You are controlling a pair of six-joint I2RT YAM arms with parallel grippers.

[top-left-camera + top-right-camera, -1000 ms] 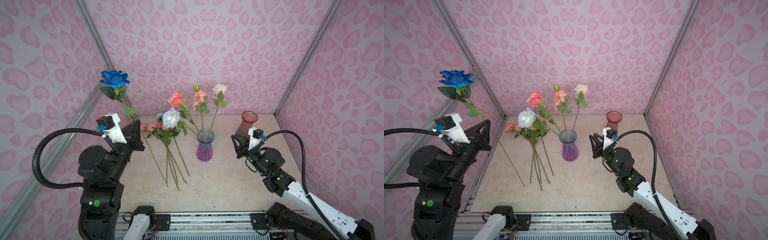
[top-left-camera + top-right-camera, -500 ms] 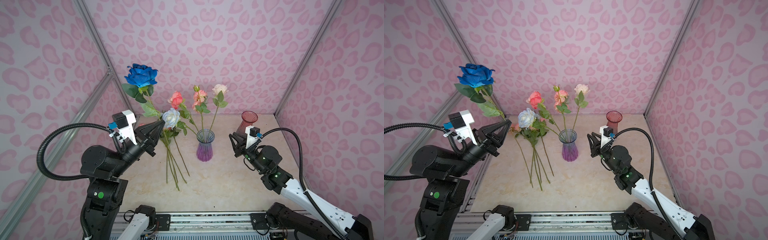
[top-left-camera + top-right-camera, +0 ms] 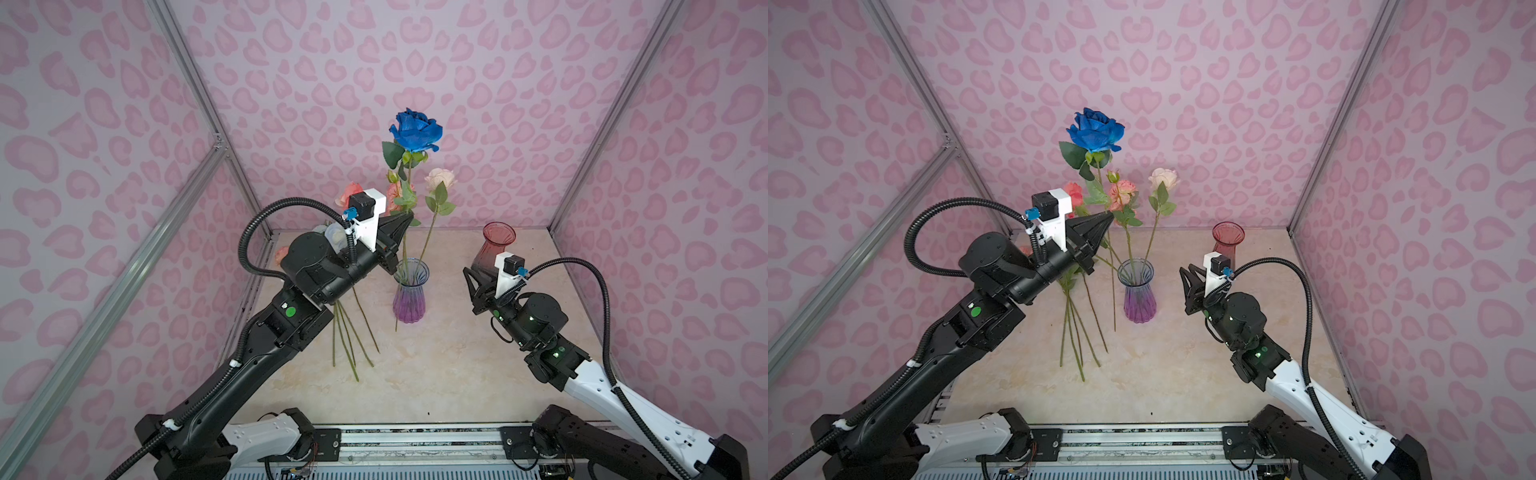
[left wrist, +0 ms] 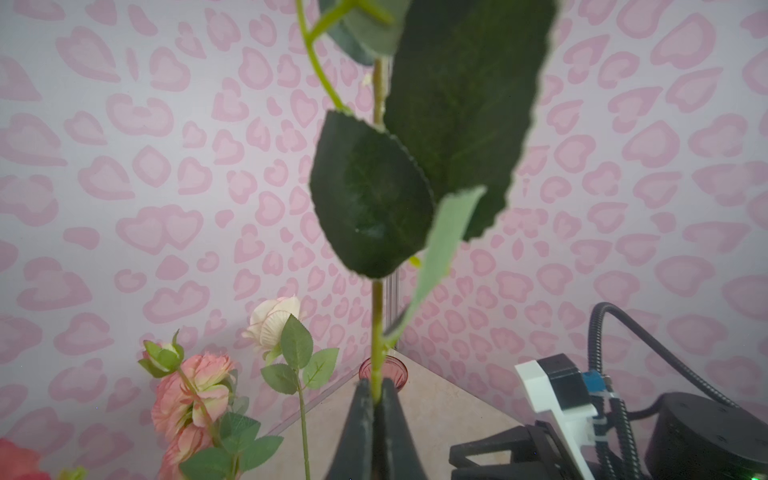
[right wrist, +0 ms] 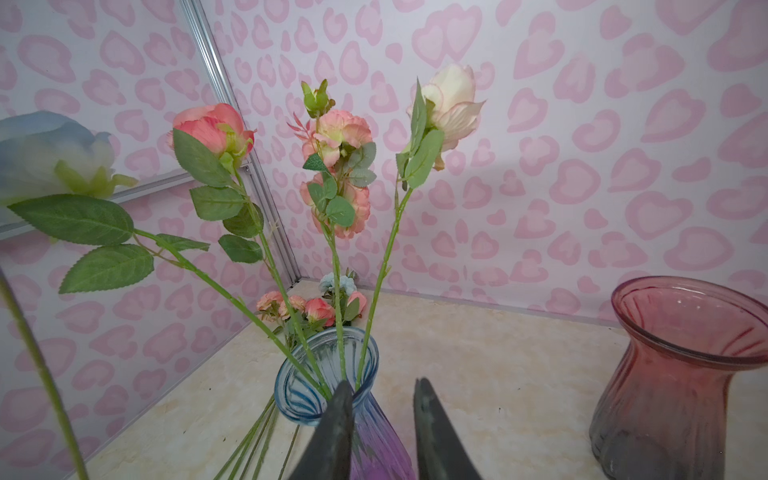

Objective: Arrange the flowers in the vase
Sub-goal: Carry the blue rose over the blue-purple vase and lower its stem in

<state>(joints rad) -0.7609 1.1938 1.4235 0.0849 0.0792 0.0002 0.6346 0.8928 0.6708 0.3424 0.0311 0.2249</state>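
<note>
Left: my left hand [image 4: 377,392] is pressed on the bare mid-stem of the dark blue rose [image 3: 415,131], which stands upright with its tail just left of the vase [image 3: 409,295]. I judge it light, springy and top-heavy. Right: my right hand [image 5: 380,386] hovers spread and empty.

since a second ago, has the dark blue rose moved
Yes: in both top views the dark blue rose has swung rightward, from well left of the purple vase to above it in the top left view and up and left of it in the top right.

Left arm [image 3: 257,361]: rises from lower left; left gripper [image 3: 408,217] at frame centre, jaws pinched together. Right arm [image 3: 582,374]: from lower right; right gripper [image 3: 468,275] right of centre, jaws parted.
</note>
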